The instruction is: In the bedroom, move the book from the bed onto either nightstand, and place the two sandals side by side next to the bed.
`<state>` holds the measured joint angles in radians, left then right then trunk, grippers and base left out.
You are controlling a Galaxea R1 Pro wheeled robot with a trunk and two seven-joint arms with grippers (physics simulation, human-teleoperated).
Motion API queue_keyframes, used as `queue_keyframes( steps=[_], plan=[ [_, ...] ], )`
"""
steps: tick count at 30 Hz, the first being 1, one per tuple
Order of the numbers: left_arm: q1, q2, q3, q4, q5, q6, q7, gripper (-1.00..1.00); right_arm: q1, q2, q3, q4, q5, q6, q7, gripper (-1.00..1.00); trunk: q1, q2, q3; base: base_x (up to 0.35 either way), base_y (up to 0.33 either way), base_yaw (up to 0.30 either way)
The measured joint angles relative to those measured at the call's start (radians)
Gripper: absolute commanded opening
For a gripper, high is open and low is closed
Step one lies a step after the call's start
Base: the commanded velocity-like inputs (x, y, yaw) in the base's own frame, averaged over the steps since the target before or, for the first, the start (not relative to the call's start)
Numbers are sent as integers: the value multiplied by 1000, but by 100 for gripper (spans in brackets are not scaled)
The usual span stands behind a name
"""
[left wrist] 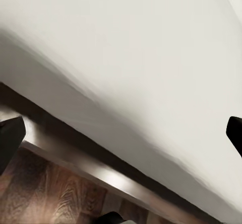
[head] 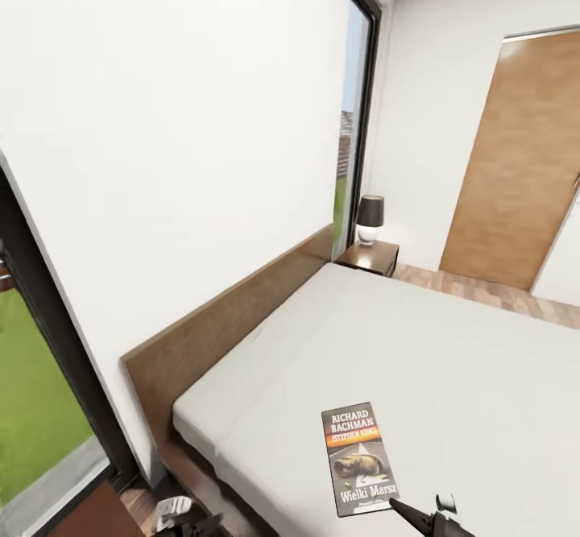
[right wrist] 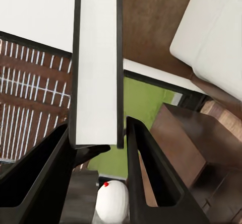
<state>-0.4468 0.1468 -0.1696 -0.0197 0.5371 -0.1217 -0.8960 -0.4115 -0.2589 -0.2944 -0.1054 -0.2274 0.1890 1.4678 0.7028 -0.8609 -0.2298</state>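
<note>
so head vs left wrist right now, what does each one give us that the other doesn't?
Head only: the book lying flat on the mattress, the headboard, the far nightstand with a lamp on it, the tan door, and the tip of the right gripper at the book's near corner.

Left wrist only: a close look at the mattress edge above the dark bed frame and the wood floor, between two widely parted fingertips.

Shared: the bed, pale mattress.
</note>
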Motion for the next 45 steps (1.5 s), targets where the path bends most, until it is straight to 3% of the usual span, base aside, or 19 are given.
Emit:
queue_keyframes(
  steps=[45],
  plan=[
    [0,-1,-2,0,0,0,7,100,0,0,1,0,0,-1,-2,-100,0,0,0,0,0,291]
  ],
)
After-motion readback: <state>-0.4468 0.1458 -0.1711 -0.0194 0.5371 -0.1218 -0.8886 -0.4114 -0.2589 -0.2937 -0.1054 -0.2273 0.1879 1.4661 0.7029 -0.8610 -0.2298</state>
